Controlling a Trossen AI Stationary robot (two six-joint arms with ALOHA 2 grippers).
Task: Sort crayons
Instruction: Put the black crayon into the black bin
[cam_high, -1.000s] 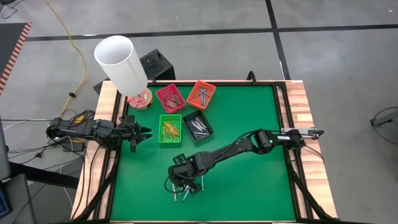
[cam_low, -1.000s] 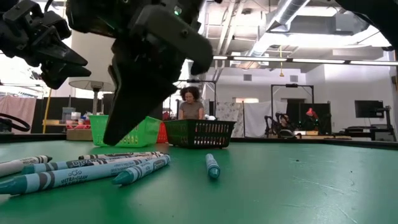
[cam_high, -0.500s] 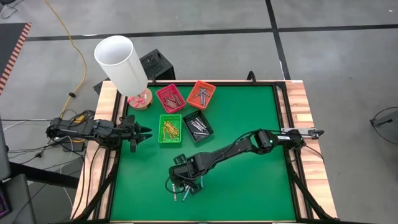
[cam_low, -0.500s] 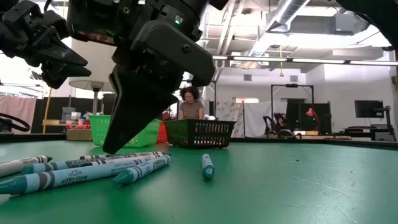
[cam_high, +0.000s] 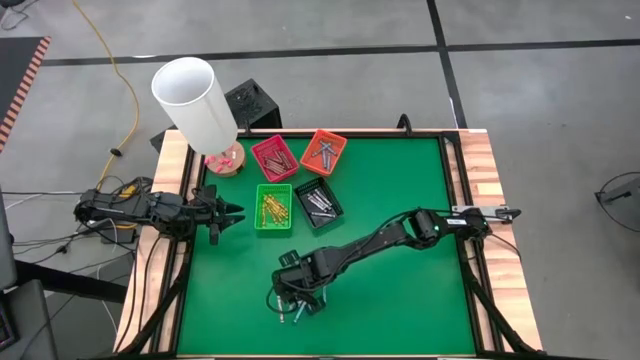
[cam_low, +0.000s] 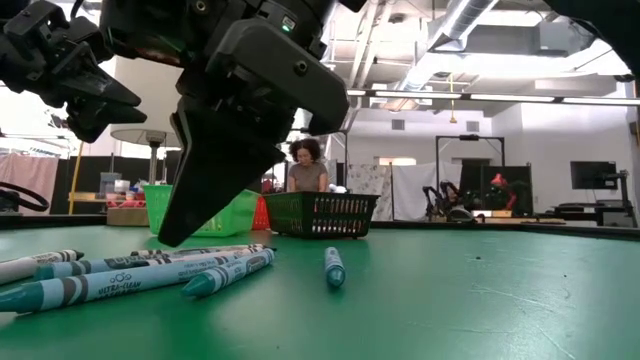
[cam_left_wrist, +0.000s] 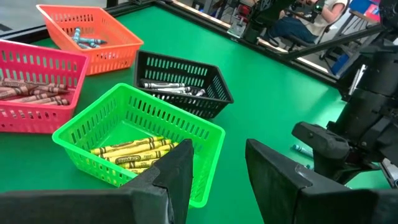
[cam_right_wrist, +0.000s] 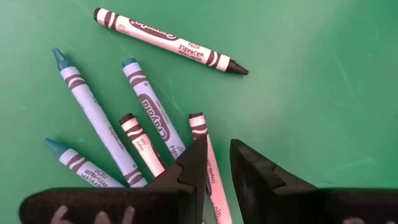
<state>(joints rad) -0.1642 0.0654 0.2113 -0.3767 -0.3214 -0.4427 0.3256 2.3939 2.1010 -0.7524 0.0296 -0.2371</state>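
Several loose crayons (cam_right_wrist: 152, 106) lie fanned out on the green table near its front middle, some blue, some white with dark ends. One lies apart (cam_low: 328, 268). My right gripper (cam_right_wrist: 217, 165) hangs over them, slanting down, open by a narrow gap. A pale crayon (cam_right_wrist: 200, 134) runs under that gap. In the high view this gripper (cam_high: 291, 298) is just beyond the crayons (cam_high: 292, 313). My left gripper (cam_high: 232, 213) waits open at the table's left edge, beside the green tray (cam_left_wrist: 134, 134). My right gripper comes at the pale crayon's middle (cam_right_wrist: 211, 177) from above, slanting, one finger (cam_right_wrist: 189, 168) on either side of it. The crayon lies flat on the table. The fingers hide the spot, so I cannot tell whether they touch it.
At the far left stand four small trays: red (cam_high: 274, 157), orange (cam_high: 323, 151), green (cam_high: 273, 206) and black (cam_high: 318, 202), each holding crayons. A tall white cylinder (cam_high: 195, 100) stands at the far left corner. Bare green table lies right of the crayons.
My right gripper has tipped down a little toward the fanned crayons, and its gap is unchanged. The crayon lying apart has shifted slightly toward the table's left and now lies still.
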